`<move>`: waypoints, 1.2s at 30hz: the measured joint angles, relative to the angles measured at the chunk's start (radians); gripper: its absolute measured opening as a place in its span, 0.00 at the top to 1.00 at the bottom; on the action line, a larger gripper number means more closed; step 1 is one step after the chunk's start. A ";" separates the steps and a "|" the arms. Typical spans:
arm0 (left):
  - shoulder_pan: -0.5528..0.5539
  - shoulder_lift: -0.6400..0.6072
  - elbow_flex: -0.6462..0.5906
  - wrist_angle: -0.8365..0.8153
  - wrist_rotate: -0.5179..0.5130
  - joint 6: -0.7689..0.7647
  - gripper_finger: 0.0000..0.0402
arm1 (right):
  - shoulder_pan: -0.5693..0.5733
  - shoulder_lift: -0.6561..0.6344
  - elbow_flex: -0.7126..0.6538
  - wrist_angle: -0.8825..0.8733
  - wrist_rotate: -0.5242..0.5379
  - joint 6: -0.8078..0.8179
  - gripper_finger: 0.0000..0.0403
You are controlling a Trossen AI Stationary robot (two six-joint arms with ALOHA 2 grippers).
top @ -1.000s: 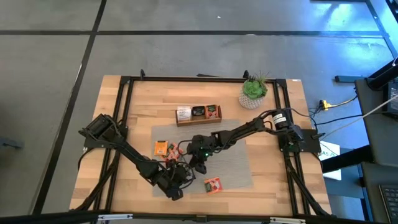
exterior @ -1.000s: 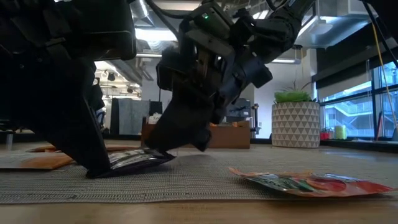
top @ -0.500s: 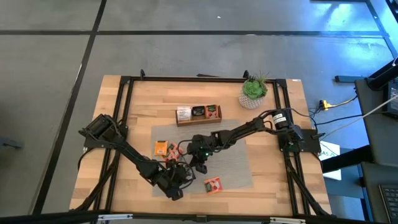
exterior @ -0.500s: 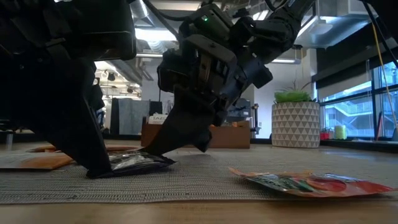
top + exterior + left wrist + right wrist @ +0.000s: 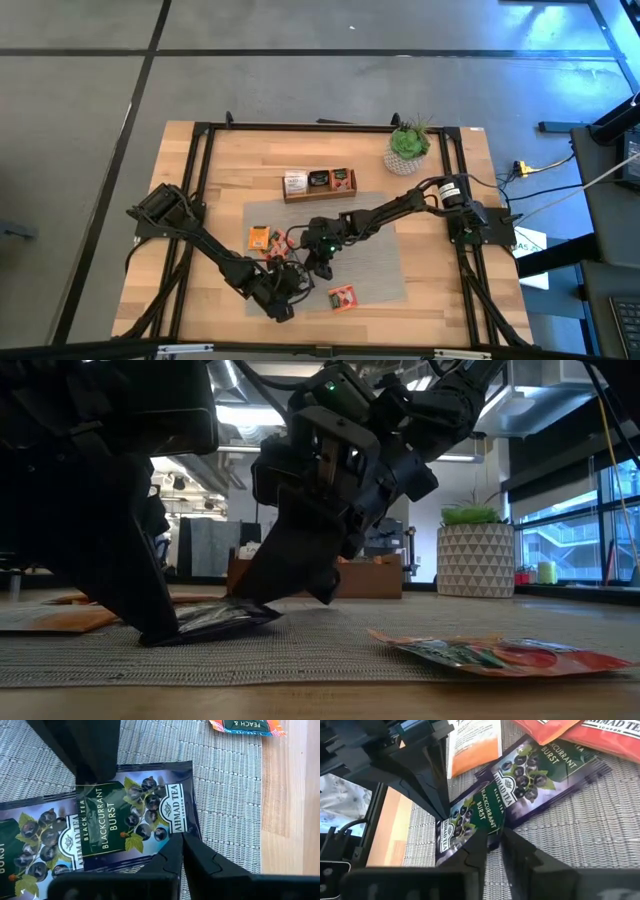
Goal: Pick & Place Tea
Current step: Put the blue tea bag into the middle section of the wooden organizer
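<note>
The left pincer (image 5: 285, 283) is low on the grey woven mat (image 5: 385, 262), its fingers nearly closed at the edge of a flat, shiny dark blackcurrant tea sachet (image 5: 135, 820). The right pincer (image 5: 322, 266) is just beside it, fingers also nearly closed at that sachet's edge. A second blackcurrant sachet (image 5: 545, 775) lies alongside. An orange sachet (image 5: 342, 296) lies flat nearby. The wooden tray (image 5: 320, 181) sits farther back on the table (image 5: 230, 170).

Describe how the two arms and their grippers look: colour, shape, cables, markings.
Both arms are black, jointed links rising from black bases at the table's side edges. The right arm carries a silver-white band near its base and a small green light by its wrist. Black cables trail along the left arm. The left gripper and right gripper each have two flat, matte black, tapering fingers.
</note>
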 joint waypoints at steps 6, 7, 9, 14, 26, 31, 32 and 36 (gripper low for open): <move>0.000 0.000 0.000 0.000 -0.005 0.001 0.97 | 0.000 0.000 0.000 0.011 -0.018 0.048 0.77; 0.000 0.000 0.000 0.000 -0.008 0.001 0.97 | 0.000 0.000 0.000 0.015 -0.029 0.049 0.78; -0.001 0.001 0.000 0.001 -0.020 0.001 0.97 | 0.002 0.000 0.000 0.017 -0.035 0.049 0.78; 0.000 0.002 -0.001 -0.001 -0.070 0.001 0.98 | 0.004 0.000 0.000 0.015 -0.035 0.049 0.81; -0.003 0.002 -0.001 -0.002 -0.081 0.001 0.98 | 0.006 -0.001 0.003 -0.057 0.063 0.021 0.85; -0.012 0.003 -0.001 -0.002 -0.094 -0.006 0.98 | 0.006 -0.001 0.003 -0.052 0.073 -0.010 0.84; -0.013 0.003 -0.001 -0.002 -0.095 -0.007 0.97 | 0.005 -0.001 0.003 -0.048 0.063 -0.014 0.83; -0.019 0.003 -0.001 -0.002 -0.097 -0.007 0.97 | 0.003 -0.001 0.004 -0.038 0.018 -0.009 0.80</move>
